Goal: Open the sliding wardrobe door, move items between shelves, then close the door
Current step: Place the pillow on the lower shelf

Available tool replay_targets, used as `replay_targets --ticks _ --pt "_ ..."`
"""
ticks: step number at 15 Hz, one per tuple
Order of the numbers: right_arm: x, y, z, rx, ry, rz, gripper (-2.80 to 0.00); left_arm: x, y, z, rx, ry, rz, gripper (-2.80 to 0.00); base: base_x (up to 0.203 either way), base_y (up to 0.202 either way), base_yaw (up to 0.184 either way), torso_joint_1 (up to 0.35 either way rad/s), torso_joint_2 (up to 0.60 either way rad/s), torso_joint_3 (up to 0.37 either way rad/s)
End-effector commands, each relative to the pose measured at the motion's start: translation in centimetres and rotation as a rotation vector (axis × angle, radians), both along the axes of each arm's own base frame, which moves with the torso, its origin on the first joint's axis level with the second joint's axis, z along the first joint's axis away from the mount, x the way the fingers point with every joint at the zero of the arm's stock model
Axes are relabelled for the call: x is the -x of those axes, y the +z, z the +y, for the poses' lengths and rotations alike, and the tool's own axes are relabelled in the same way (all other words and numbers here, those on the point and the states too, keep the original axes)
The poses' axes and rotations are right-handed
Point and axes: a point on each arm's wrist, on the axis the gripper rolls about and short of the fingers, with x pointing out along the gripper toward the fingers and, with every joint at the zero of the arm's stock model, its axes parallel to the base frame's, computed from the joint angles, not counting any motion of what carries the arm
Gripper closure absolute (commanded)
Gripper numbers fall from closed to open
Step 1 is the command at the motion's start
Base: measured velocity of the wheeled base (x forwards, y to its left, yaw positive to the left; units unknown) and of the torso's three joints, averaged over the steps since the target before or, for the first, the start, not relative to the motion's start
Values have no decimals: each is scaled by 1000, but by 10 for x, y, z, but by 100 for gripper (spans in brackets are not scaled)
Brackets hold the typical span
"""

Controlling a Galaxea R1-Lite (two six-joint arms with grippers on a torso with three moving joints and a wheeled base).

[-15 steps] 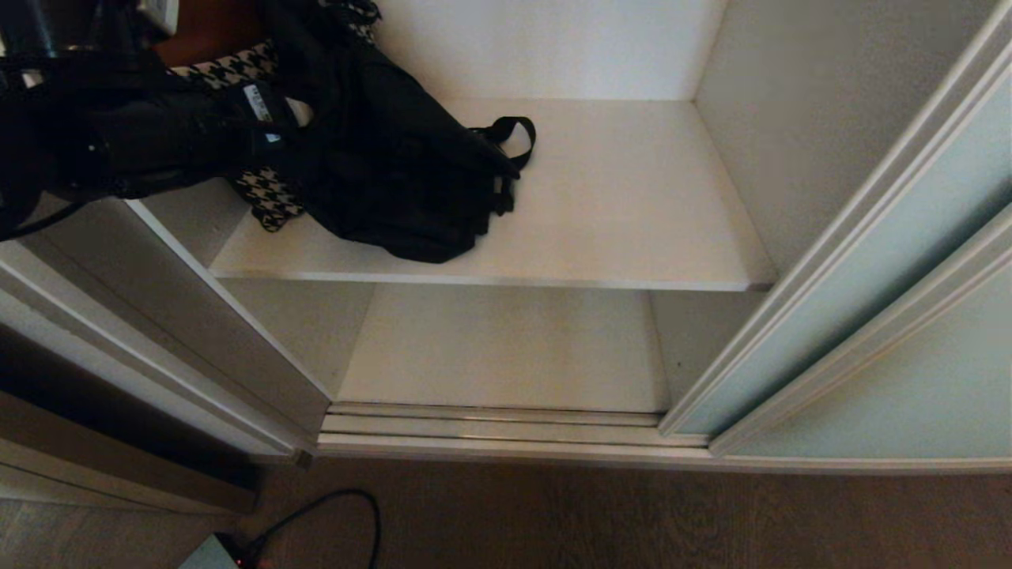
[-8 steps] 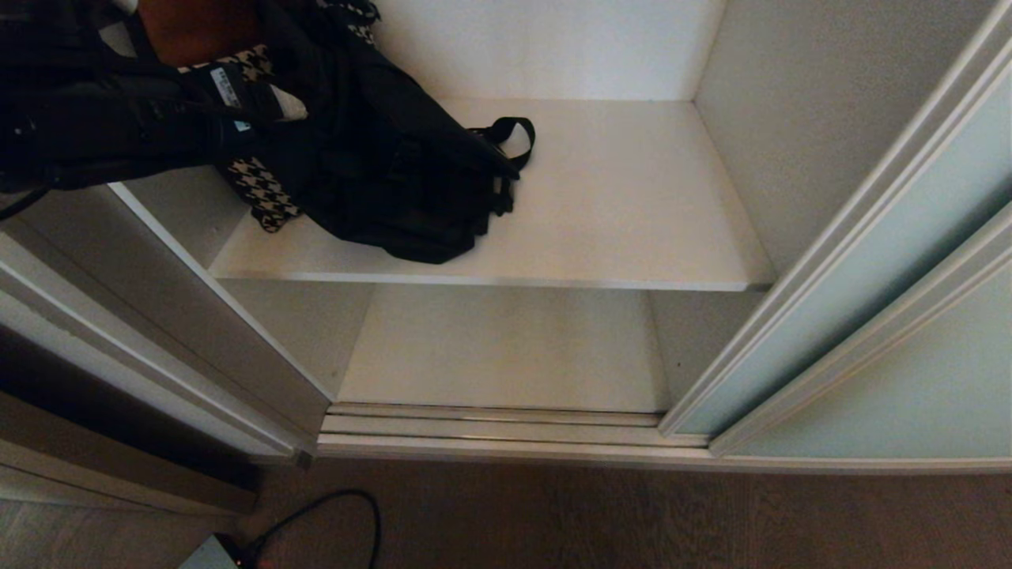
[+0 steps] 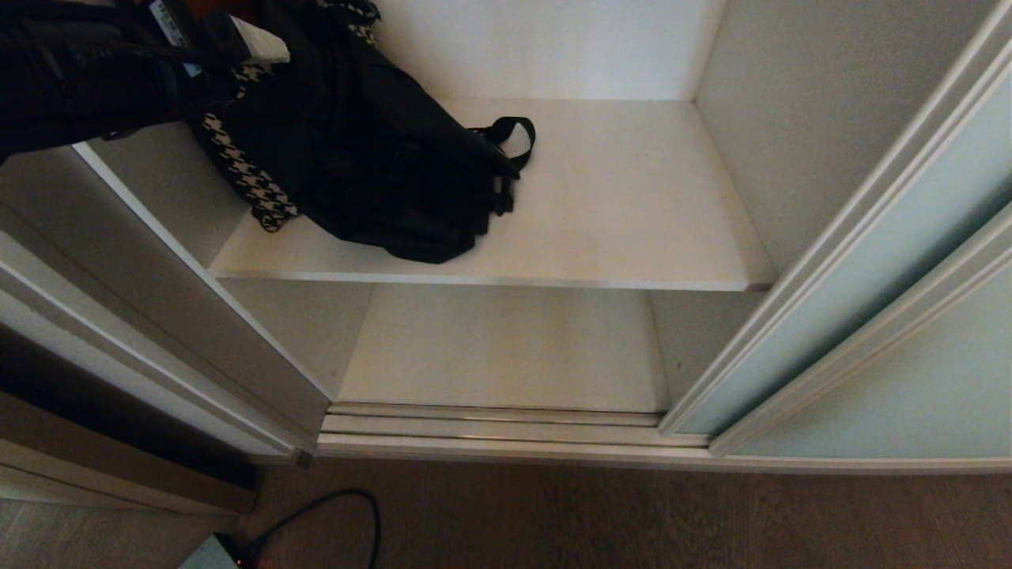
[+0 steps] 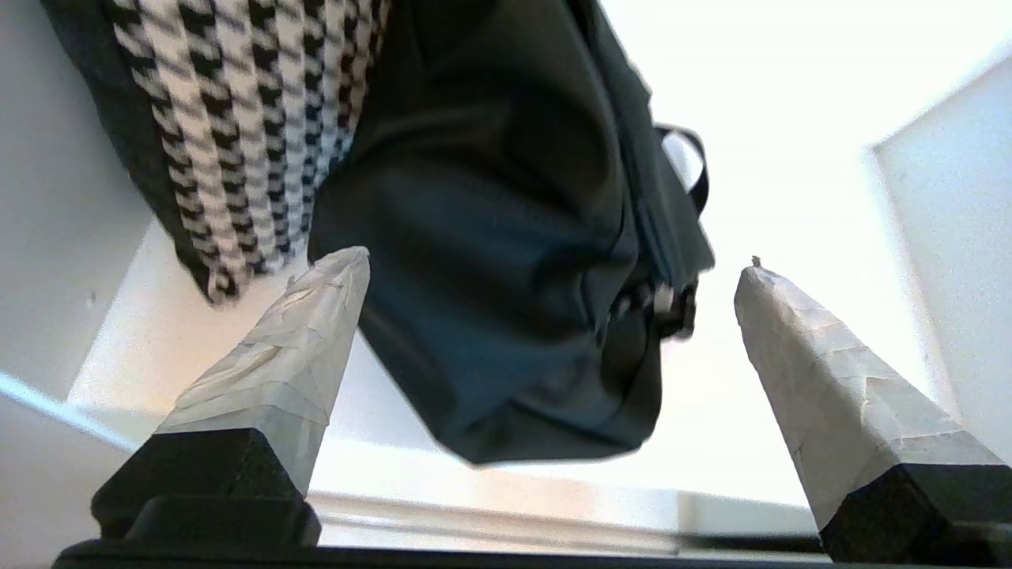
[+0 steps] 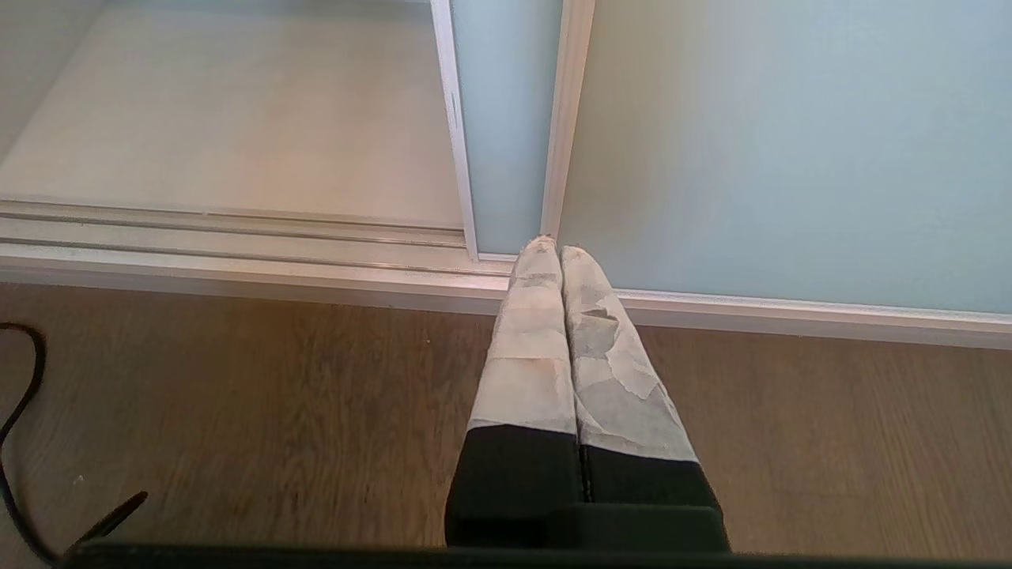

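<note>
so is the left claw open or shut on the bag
Open: in the wrist view the left claw has its fingers spread wide, empty, with the black bag beyond them.

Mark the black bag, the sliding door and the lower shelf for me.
black bag [image 3: 395, 182], head view, on the middle of its fabric body.
sliding door [image 3: 893, 237], head view, on the frosted glass panel.
lower shelf [image 3: 506, 348], head view, on its bare white board.
</note>
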Motion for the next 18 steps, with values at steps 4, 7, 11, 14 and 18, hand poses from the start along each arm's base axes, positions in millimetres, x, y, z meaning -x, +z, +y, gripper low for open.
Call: replay_targets --ticks 4,7,11,14,18 --pt "0 0 0 -1 1 -2 0 -53 -26 -8 52 -23 99 -280 0 0 0 0 0 0" --pt "0 0 0 -1 0 -2 0 -76 -41 -13 60 -37 147 -280 0 0 0 0 0 0" --pt "0 0 0 -1 1 -2 0 -106 -46 -18 61 -42 130 -280 0 0 0 0 0 0" --pt "0 0 0 -1 1 -2 0 -115 -48 -18 53 -29 92 -280 0 0 0 0 0 0" --pt "0 0 0 -1 1 -2 0 -122 -41 -15 -9 40 43 -280 0 0 0 0 0 0"
